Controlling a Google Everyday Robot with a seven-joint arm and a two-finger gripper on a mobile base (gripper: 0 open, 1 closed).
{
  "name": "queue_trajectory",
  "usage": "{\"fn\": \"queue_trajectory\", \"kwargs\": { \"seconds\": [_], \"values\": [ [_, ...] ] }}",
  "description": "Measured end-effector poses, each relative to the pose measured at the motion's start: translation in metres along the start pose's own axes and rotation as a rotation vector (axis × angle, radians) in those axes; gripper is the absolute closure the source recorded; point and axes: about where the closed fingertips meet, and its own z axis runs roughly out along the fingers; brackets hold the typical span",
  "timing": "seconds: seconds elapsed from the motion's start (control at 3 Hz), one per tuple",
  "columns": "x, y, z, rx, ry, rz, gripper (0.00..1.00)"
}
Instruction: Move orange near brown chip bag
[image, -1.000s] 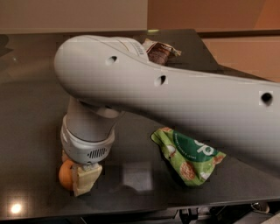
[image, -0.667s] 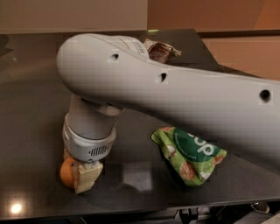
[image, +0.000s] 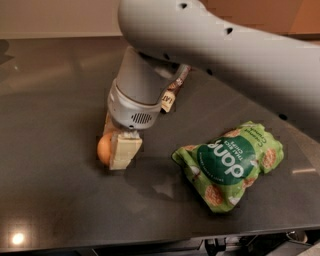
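The orange (image: 103, 148) sits between the fingers of my gripper (image: 113, 151), just above the dark table (image: 50, 100) at centre left. One cream finger pad (image: 125, 150) shows on its right side. The gripper is shut on the orange. The brown chip bag (image: 172, 95) lies behind my wrist. Only a cream end with dark lettering and a dark strip show, and the rest is hidden by the arm. The bag is a short way beyond and to the right of the orange.
A bright green chip bag (image: 230, 162) with a dark green circle lies on the right of the table. My large grey arm (image: 240, 50) spans the upper right. The table's front edge (image: 150, 240) runs along the bottom.
The gripper has carried the orange away from the front left, farther back and to the right, closer to the brown chip bag. The green bag has stayed put.
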Motion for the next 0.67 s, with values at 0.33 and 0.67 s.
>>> {"fn": "queue_trajectory", "kwargs": {
  "seconds": [0.33, 0.67],
  "values": [
    [0.05, -0.047, -0.027, 0.044, -0.015, 0.19, 1.0],
    [0.103, -0.074, -0.041, 0.099, -0.001, 0.383, 1.0]
  ]
}}
